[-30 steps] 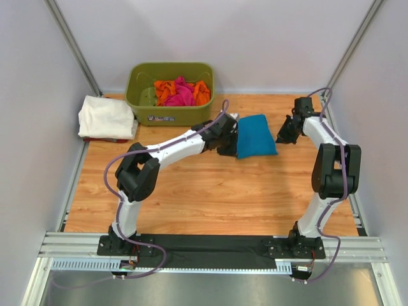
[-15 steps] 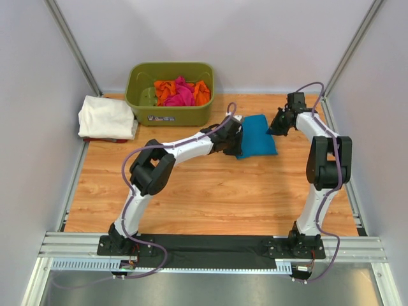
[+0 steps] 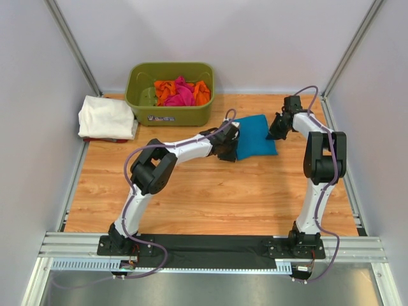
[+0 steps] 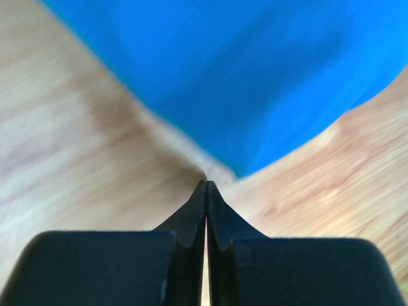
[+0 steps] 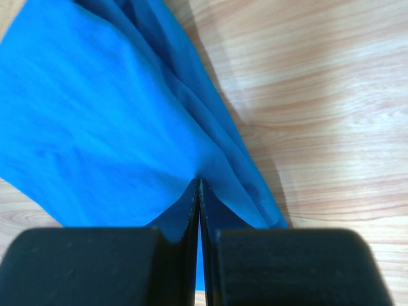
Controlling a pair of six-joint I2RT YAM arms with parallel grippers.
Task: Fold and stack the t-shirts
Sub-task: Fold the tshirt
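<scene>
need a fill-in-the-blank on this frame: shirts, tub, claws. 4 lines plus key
1. The blue shirt lies folded on the wooden ___.
2. The pink and orange shirts sit in the ___ tub.
3. In the top view, the white shirt lies to the ___ of the tub.
4. The left claw and right claw are both ___, not open.

Missing words: table; green; left; shut.
</scene>
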